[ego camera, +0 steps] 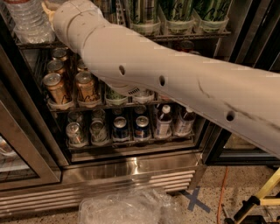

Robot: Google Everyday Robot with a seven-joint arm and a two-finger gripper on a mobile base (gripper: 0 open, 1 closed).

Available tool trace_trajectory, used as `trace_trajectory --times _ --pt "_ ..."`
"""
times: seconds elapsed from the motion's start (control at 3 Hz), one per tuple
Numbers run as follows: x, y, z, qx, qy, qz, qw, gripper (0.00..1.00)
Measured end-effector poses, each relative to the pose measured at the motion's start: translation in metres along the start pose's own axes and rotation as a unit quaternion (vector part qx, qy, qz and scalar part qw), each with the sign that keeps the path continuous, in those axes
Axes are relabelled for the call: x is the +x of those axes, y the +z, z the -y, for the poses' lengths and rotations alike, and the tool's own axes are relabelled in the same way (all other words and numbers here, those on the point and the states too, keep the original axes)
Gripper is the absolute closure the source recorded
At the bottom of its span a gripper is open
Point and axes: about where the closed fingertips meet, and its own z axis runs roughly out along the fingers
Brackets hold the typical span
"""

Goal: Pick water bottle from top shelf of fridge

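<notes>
The robot's pale arm [175,83] reaches across the open fridge [131,173] to the left end of the top shelf [197,35], where its gripper [48,8] sits at the frame's upper left corner, largely hidden behind the wrist; whether it is clenched or released cannot be told. The clear water bottle [26,22] stands on that shelf just left of the gripper. Gold cans [54,87] fill the rack below.
</notes>
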Motion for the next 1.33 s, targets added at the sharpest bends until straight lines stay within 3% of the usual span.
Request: trace_trajectory --times 0.67,1.33 --pt "-0.035 -0.019 0.000 0.008 -0.030 0.043 0.9986 1.00" --pt "-0.041 -0.052 -0.004 0.010 -0.056 0.042 0.9975 1.00"
